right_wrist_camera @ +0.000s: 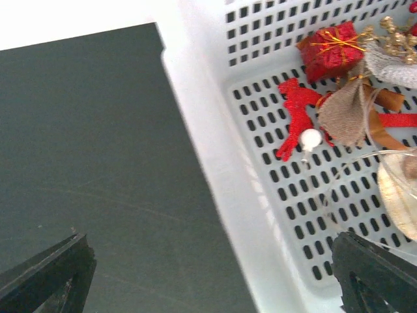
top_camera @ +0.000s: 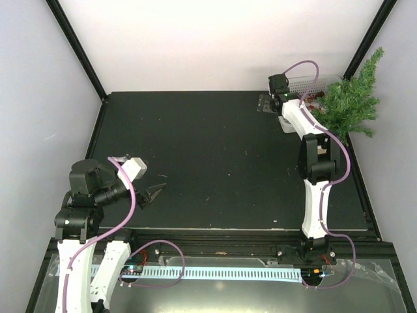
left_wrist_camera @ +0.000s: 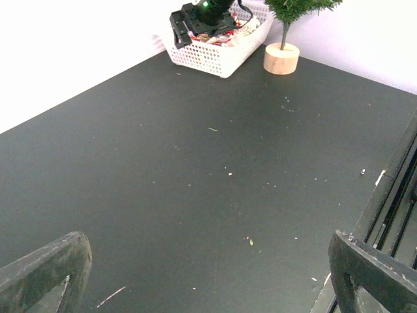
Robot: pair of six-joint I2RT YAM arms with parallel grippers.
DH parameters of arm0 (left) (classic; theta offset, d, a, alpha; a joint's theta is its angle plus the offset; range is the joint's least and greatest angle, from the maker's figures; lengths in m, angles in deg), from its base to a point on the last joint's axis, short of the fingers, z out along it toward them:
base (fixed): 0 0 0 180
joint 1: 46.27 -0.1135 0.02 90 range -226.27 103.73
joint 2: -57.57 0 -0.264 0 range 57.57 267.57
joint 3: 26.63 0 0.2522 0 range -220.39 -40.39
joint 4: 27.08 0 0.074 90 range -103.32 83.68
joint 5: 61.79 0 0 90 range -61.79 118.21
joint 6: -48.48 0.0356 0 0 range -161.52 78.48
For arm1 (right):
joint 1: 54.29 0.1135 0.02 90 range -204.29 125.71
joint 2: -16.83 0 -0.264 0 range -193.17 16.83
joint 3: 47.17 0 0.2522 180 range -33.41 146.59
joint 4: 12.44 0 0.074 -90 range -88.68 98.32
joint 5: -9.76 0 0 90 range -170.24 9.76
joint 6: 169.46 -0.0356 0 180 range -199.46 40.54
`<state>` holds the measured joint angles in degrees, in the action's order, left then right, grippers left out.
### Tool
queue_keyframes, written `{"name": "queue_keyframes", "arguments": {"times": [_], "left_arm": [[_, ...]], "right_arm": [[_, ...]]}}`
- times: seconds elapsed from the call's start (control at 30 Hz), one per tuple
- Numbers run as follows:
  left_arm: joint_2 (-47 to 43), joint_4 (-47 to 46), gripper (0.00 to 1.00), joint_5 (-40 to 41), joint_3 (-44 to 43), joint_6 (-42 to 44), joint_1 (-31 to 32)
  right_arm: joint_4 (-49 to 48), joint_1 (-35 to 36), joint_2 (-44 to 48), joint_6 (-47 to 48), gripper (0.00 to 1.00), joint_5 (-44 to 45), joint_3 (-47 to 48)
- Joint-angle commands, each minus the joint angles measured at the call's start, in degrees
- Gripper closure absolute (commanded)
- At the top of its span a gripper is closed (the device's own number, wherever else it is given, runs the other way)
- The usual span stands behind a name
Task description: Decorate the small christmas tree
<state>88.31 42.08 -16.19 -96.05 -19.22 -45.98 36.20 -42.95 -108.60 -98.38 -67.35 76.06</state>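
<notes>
The small christmas tree (top_camera: 352, 101) stands at the back right corner, its round tan base (left_wrist_camera: 281, 59) beside the white mesh basket (top_camera: 306, 85). My right gripper (right_wrist_camera: 208, 274) hangs open over the basket's left wall, with one finger above the table and the other above the basket floor. It holds nothing. Inside the basket lie a red gift box (right_wrist_camera: 332, 49), a red reindeer (right_wrist_camera: 296, 114), a burlap bell (right_wrist_camera: 345, 111) and a gold snowflake (right_wrist_camera: 394, 36). My left gripper (top_camera: 153, 193) stays open and empty above the table at the near left.
White walls close in the black table (top_camera: 208, 156) at the back and sides. A metal rail (top_camera: 260, 242) runs along the near edge by the arm bases. Small specks of litter (left_wrist_camera: 251, 242) dot the table surface.
</notes>
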Motion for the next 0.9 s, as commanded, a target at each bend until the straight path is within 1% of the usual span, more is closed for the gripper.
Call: {"name": "queue_keyframes", "arguments": {"times": [0.0,0.13,0.3,0.63,0.87], "left_arm": [[-0.6,-1.0,0.01,-1.4,0.0,-0.2,-0.8],[-0.4,-1.1,0.01,-1.9,0.1,-0.2,-1.1],[0.1,-1.2,0.01,-2.7,0.3,0.0,-1.2],[-0.4,-1.3,0.01,-2.9,0.4,0.1,-1.3],[-1.1,-1.6,0.01,-3.1,0.5,-0.1,-1.6]], "right_arm": [[0.2,-2.1,-0.9,0.5,0.0,0.0,1.0],[1.1,-2.1,-3.1,1.3,0.0,-1.9,2.4],[2.1,-2.1,-5.4,1.6,0.0,-8.1,2.5],[-1.7,-1.6,-3.3,5.3,0.0,-22.0,-1.2],[-1.7,2.6,-0.9,10.6,0.0,-30.9,-3.1]]}}
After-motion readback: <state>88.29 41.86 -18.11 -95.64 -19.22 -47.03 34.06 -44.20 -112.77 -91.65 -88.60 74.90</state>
